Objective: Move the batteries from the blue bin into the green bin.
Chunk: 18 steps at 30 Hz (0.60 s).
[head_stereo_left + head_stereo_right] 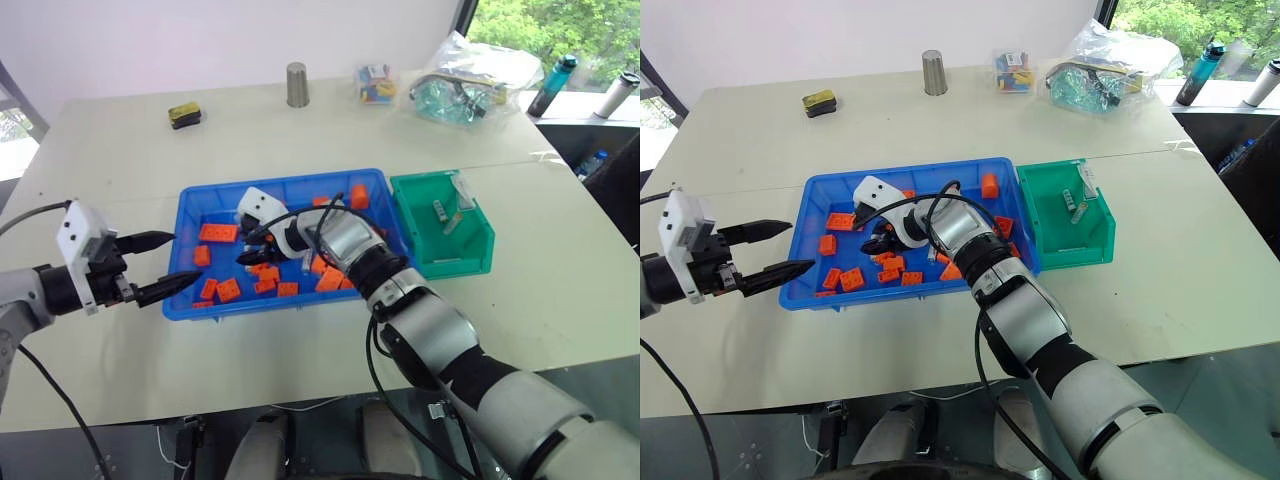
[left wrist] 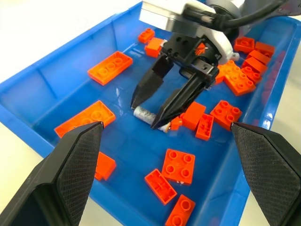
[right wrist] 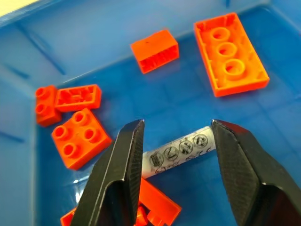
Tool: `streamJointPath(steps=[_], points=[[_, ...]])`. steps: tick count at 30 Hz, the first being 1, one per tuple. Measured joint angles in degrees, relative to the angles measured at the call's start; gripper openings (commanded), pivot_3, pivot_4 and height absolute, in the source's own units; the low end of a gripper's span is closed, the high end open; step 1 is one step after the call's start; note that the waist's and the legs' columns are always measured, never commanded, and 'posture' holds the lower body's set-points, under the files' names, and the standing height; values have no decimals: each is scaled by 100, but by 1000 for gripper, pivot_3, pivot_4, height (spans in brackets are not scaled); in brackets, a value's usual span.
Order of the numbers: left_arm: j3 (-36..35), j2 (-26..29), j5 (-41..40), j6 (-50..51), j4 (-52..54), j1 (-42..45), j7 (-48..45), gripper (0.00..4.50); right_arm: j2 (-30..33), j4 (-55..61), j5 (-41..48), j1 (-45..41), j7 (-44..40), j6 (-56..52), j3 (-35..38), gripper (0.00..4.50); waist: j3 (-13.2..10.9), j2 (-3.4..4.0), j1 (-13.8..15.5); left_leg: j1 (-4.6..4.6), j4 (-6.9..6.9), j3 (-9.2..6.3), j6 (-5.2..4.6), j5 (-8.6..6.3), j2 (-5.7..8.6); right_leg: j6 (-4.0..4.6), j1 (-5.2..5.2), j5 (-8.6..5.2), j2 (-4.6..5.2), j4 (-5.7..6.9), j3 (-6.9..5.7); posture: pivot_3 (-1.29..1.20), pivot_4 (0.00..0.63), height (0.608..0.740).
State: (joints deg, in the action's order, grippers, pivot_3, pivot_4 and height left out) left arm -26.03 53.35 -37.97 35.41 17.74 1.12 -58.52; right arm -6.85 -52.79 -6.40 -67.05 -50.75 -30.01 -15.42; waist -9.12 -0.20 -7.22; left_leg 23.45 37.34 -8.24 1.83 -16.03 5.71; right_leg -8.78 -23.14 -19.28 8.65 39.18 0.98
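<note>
Our right claw [image 2: 155, 110] hangs with fingers apart astride a battery [image 3: 181, 150] lying flat in the blue bin [image 1: 190, 215] among orange bricks [image 1: 218, 232]. The battery looks small, stiff, smooth, likely to roll; grip it mid-length. Our left claw [image 1: 165, 265] waits parted at the bin's edge. The green bin [image 1: 478, 225] sits beside.

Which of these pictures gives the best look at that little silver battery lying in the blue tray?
The right wrist view: the battery lies large between the open right gripper, printed symbols visible. The left wrist view shows it smaller, under that gripper. The head views barely show it.

orange bricks [image 2: 202, 123] crowding battery [image 2: 146, 115], bare floor opposite
</note>
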Motion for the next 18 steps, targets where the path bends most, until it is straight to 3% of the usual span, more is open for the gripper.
streamJointPath(steps=[9, 14, 18], points=[[11, -32, 31, -101, 1, -29, 22, 4500, 239, 1201, 223, 243, 276, -1023, 72, 2298, 0, 0, -3, 0, -1, 1, 0, 0, 0, 0, -3, 0, 1, 2, 1, 0, 150, 727], [71, -48, 90, -175, -49, -28, 3, 4500, 435, 2099, 334, 458, 437, -1636, 78, 4457, 0, -1, 8, 0, -1, 2, 0, 0, 0, 0, -4, 0, 1, 4, 1, 0, 150, 727], [213, -49, 121, -247, -179, 82, -13, 4500, 412, 2306, 410, 749, 597, -1980, 7, 4457, 1, -1, 7, 0, -1, 4, 0, 0, 0, 0, -4, 0, 1, 3, 2, 0, 150, 727]])
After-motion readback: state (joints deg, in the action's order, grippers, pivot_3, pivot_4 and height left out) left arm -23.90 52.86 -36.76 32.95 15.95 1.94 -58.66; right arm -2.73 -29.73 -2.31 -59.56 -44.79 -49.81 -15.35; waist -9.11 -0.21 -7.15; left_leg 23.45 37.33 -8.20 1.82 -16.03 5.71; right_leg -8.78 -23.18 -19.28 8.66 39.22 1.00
